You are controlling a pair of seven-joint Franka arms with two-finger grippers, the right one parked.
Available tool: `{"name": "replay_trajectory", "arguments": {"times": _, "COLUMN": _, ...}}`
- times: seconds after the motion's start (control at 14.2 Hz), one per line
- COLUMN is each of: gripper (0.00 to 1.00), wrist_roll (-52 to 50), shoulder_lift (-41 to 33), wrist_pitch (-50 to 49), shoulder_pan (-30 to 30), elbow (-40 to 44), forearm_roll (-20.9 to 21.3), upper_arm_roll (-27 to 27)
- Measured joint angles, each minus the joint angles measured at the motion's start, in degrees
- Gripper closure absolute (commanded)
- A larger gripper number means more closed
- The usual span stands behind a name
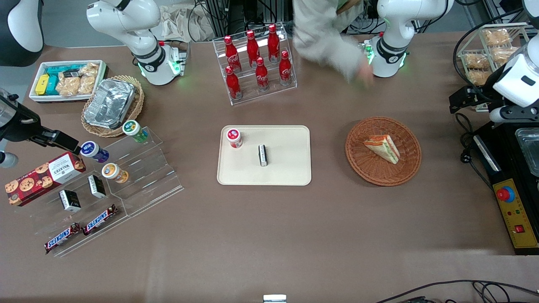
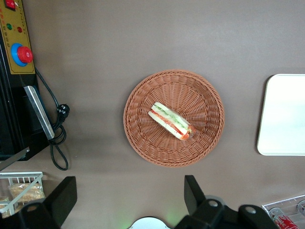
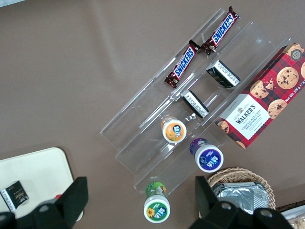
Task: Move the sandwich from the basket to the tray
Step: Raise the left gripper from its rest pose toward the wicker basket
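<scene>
The sandwich (image 1: 382, 148), a white-bread wedge with red, orange and green layers, lies in the round reddish-brown basket (image 1: 358, 164). It also shows in the left wrist view (image 2: 170, 120), in the basket (image 2: 138, 138). The cream tray (image 1: 286, 168) lies beside the basket toward the parked arm's end, and its edge shows in the left wrist view (image 2: 281, 119). My left gripper (image 1: 463, 100) hangs high above the table, off the basket toward the working arm's end. It (image 2: 128, 200) is open wide and empty, apart from the basket.
On the tray stand a red-capped pot (image 1: 234, 138) and a small black box (image 1: 262, 155). A cola bottle rack (image 1: 257, 63) and a person's blurred arm (image 1: 332, 46) are farther from the camera. A control box (image 1: 516, 214) and a pastry rack (image 1: 488, 50) are at the working arm's end.
</scene>
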Motion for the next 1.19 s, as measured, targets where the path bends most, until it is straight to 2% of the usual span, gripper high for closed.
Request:
{"name": "replay_trajectory", "arguments": {"times": 0.49, "gripper": 0.0, "wrist_roll": 0.1, "shoulder_lift": 0.0, "wrist_pitch": -0.7, "shoulder_pan": 0.0, "elbow": -0.1, "forearm_roll": 0.3, "upper_arm_roll": 0.0}}
{"name": "replay_trajectory", "arguments": {"times": 0.7, "gripper": 0.0, "wrist_roll": 0.1, "shoulder_lift": -1.8, "wrist_pitch": -1.7, "shoulder_pan": 0.0, "elbow": -3.5, "forearm_roll": 0.3, "upper_arm_roll": 0.0}}
{"name": "replay_trajectory", "arguments": {"times": 0.84, "gripper": 0.0, "wrist_roll": 0.1, "shoulder_lift": -6.0, "wrist_pitch": 2.5, "shoulder_pan": -0.1, "elbow": -11.4, "forearm_roll": -0.4, "upper_arm_roll": 0.0}}
{"name": "replay_trajectory", "arguments": {"times": 1.19, "gripper": 0.01, "wrist_roll": -4.6, "shoulder_lift": -19.5, "wrist_pitch": 22.5, "shoulder_pan": -0.6, "elbow": -39.4, "forearm_roll": -2.9, "upper_arm_roll": -0.2}}
